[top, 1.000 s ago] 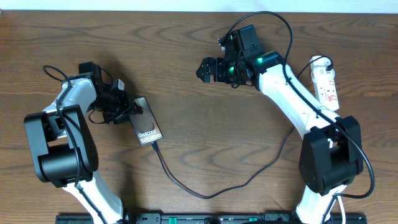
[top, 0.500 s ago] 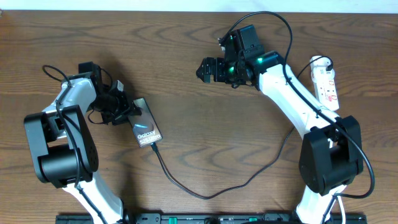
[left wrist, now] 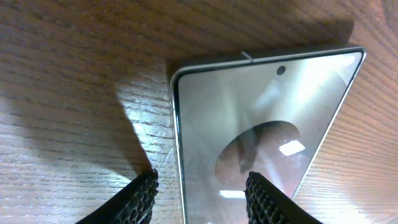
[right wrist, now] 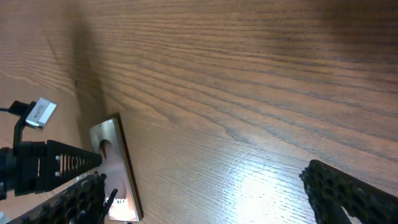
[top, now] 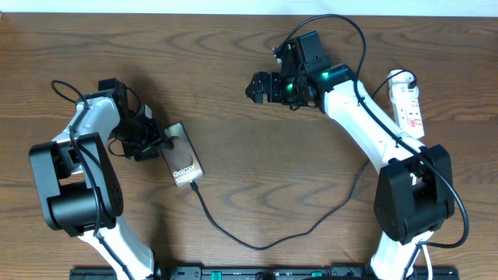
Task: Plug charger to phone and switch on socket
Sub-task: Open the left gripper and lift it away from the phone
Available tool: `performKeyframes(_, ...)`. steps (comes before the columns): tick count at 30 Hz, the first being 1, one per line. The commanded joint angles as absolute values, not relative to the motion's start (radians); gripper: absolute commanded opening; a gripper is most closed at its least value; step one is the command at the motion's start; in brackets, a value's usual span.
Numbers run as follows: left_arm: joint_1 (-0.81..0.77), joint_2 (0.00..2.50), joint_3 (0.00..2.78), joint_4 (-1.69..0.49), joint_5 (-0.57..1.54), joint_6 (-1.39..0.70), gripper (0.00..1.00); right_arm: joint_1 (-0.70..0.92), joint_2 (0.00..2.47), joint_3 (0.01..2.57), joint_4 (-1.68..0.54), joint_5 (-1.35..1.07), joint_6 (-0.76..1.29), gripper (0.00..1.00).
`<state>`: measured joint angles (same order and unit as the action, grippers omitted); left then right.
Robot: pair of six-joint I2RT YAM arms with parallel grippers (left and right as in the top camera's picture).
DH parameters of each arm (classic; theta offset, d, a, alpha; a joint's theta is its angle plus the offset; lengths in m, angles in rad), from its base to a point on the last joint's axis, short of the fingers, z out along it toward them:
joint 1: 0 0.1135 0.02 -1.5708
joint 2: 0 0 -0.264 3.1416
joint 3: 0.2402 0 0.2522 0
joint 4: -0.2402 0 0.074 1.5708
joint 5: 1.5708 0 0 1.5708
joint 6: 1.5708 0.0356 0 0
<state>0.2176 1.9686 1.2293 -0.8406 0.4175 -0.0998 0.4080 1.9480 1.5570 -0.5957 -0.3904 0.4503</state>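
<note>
left gripper point(top: 157, 143) at mid-left of the overhead frame, fingers spread, straddling the left edge of the phone point(top: 182, 155) — one fingertip point(left wrist: 144, 198) over the bare table point(top: 233, 47), the other above the glass. right gripper point(top: 255, 85) at upper centre, wide open, nothing between. charger point(top: 257, 243) meeting the phone's lower end, looping along the bottom toward the right — socket point(top: 410, 105) at the far right edge.

The table point(top: 233, 101) was matt, grained wood. The phone point(left wrist: 261, 106) showed a glossy, mirror-like face with a metallic rim. The left claw point(left wrist: 200, 198) had black, knobbly-textured pads point(left wrist: 142, 198).
</note>
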Motion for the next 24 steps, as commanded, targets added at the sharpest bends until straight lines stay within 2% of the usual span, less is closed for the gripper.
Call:
performKeyframes(1,0.221,2.022,1.195,-0.838,0.294,-0.091,0.49,0.414,1.934,1.575,-0.599,-0.387,0.433,0.99)
performKeyframes(2,0.221,2.022,1.195,-0.838,0.294,-0.091,0.53,0.414,1.934,1.575,-0.599,-0.387,0.433,0.99)
performKeyframes(3,0.221,2.022,1.195,-0.838,0.294,-0.090,0.70,0.414,1.934,1.575,-0.599,-0.387,0.433,0.99)
performKeyframes(4,0.221,2.022,1.195,-0.837,0.294,-0.090,0.78,0.414,1.934,1.575,-0.599,-0.387,0.433,0.99)
performKeyframes(8,0.221,2.011,1.201,-0.837,0.330,-0.062,0.91,0.414,1.934,1.575,-0.598,-0.387,0.433,0.99)
performKeyframes(20,0.221,1.874,1.229,-0.837,0.584,-0.013,0.94,0.413,1.934,1.575,-0.595,-0.382,0.432,0.99)
performKeyframes(24,0.221,1.776,1.229,-0.825,0.728,0.051,0.94,0.413,1.934,1.575,-0.595,-0.371,0.416,0.99)
